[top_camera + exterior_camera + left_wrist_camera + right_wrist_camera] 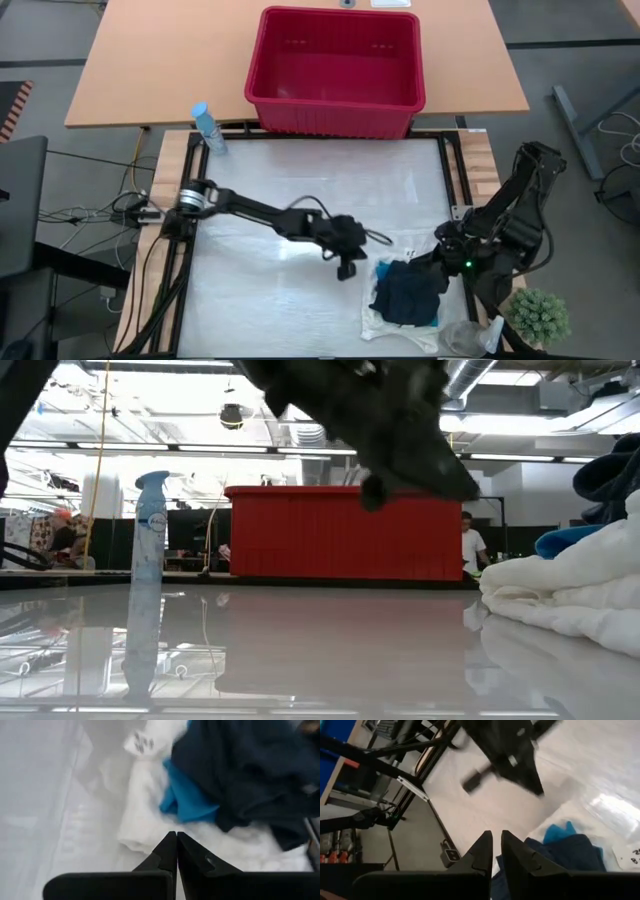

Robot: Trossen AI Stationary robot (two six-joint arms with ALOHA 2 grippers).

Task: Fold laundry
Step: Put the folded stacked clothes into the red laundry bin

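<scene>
Laundry sits heaped just ahead of the left gripper (176,836), whose fingers are pressed together: navy garment (250,765) on top, turquoise garment (187,800) under it, cream cloth (150,820) beneath on the worktop (300,200). Right gripper (496,836), fingers nearly together, hovers above the same heap.
</scene>
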